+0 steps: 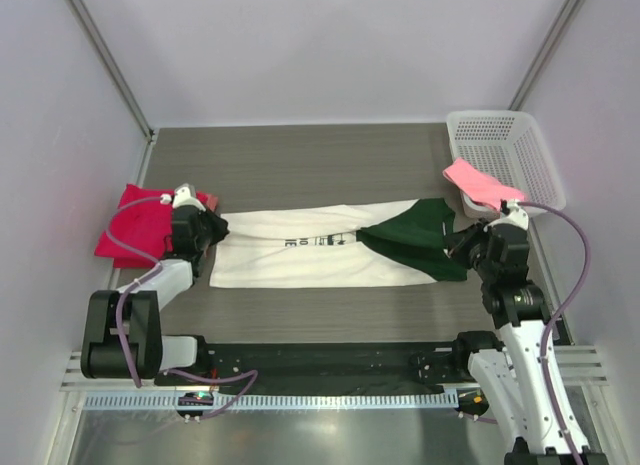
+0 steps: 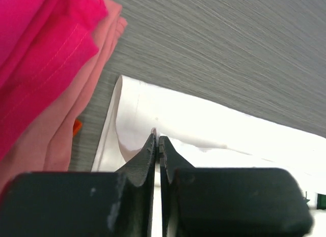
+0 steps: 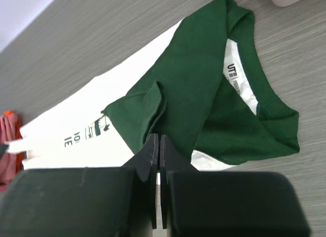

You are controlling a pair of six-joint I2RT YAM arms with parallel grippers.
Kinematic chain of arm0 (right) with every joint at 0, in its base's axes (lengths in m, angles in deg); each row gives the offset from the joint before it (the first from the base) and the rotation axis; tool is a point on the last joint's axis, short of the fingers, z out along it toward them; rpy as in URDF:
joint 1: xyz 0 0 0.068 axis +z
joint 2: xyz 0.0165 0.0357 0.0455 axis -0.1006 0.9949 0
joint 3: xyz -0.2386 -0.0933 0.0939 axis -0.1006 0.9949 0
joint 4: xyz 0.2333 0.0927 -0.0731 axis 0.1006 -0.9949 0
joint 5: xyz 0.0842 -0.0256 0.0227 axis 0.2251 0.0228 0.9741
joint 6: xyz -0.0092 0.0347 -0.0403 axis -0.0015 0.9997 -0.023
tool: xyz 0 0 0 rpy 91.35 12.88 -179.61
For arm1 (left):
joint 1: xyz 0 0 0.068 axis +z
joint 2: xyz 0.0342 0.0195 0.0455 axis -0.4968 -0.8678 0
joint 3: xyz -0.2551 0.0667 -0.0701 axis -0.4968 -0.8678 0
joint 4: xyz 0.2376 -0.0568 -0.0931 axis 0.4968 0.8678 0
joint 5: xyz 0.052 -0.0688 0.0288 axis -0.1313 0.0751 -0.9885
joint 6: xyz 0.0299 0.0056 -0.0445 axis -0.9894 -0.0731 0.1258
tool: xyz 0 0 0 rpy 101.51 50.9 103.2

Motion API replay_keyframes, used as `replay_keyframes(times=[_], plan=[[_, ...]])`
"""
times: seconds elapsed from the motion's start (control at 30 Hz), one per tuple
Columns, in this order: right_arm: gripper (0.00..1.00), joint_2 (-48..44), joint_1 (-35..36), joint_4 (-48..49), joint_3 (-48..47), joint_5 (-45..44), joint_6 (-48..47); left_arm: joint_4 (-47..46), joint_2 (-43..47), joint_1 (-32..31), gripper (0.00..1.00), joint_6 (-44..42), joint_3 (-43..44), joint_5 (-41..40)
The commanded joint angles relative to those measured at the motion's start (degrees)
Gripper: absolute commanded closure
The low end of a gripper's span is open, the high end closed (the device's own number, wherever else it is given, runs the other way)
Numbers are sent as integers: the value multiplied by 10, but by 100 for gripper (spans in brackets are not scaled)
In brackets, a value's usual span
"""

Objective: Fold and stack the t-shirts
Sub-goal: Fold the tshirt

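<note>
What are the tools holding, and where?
Both hold the cream-white t-shirt: left tool pinches its hem end, right tool its green shoulder end.

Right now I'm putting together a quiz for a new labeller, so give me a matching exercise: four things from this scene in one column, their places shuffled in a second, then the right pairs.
Things:
1. cream-white shirt
2. red-pink shirt
3. light pink shirt
4. white basket

Places:
A. draped over the basket's rim
B. far right corner
C. lying at the left edge
D. spread out in the middle

Pairs: 1-D, 2-C, 3-A, 4-B
</note>
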State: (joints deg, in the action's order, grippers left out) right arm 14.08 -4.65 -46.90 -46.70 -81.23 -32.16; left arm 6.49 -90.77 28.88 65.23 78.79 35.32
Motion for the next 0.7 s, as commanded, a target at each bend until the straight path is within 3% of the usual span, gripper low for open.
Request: replay_keyframes(times=[0.0, 0.07, 0.1, 0.13, 0.17, 0.27, 0.3, 0.4, 0.47, 0.5, 0.6, 0.67], plan=[[99, -62, -1, 2, 24, -49, 50, -46, 39, -1, 94, 26, -19, -10], [84, -86, -1, -2, 41, -65, 61, -46, 50, -1, 91, 31, -33, -8], [70, -109, -1, -13, 45, -74, 66, -46, 58, -1, 86, 38, -38, -10], [48, -123, -1, -19, 50, -96, 72, -46, 65, -1, 84, 41, -44, -11], [45, -136, 0, -24, 52, -103, 75, -46, 73, -1, 81, 47, -58, -33], [42, -175, -1, -20, 56, -113, 73, -46, 123, -1, 70, 61, -91, -69], [42, -172, 0, -14, 52, -111, 69, -46, 158, -1, 60, 68, -99, -75], [42, -126, -1, 21, 37, -60, 42, -35, 220, -1, 46, 73, -115, -92], [44, -38, 0, 44, 27, 19, 28, -12, 239, -1, 39, 79, -106, -94], [45, -5, 0, 61, 11, 39, 16, -6, 243, -1, 26, 84, -100, -95], [48, 128, 8, 93, -24, 90, -5, 86, 234, -1, 1, 152, -58, -121], [48, 199, 24, 105, -41, 88, -13, 141, 209, -1, 0, 198, -16, -115]])
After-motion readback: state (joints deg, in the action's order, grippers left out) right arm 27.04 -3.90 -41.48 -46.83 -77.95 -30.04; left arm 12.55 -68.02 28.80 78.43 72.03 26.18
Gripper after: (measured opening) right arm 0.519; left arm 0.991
